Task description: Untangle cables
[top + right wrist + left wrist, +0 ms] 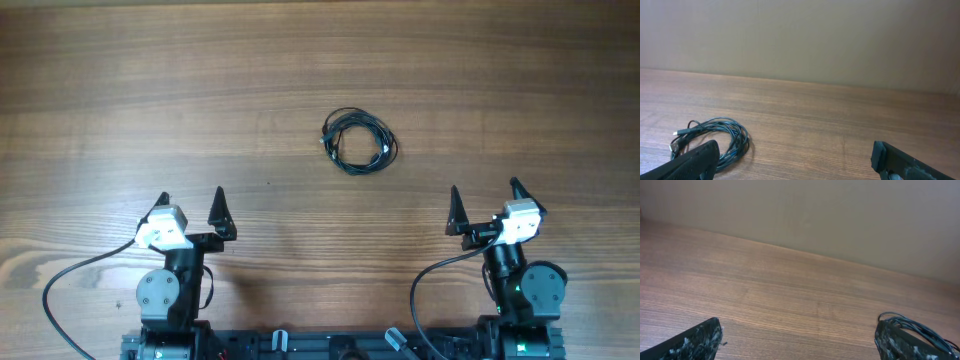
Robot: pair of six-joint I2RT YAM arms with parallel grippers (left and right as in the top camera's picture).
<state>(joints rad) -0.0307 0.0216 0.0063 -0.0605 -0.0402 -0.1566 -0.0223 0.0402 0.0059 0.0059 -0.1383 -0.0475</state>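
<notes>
Wooden bench (150, 80) is carrying coiled cables (360, 141); left gripper (191, 194) and right gripper (484, 186) are sitting spread, empty; pinching one outer loop looks wisest.

Left hand (191, 194) spread wide, right hand (484, 186) spread wide, left arm (168, 290) and right arm (525, 285) folded back

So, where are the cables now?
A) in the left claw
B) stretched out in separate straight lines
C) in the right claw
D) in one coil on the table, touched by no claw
D: the cables lie as one small coil on the table, while the left claw and the right claw are open and empty, apart from it.
</notes>
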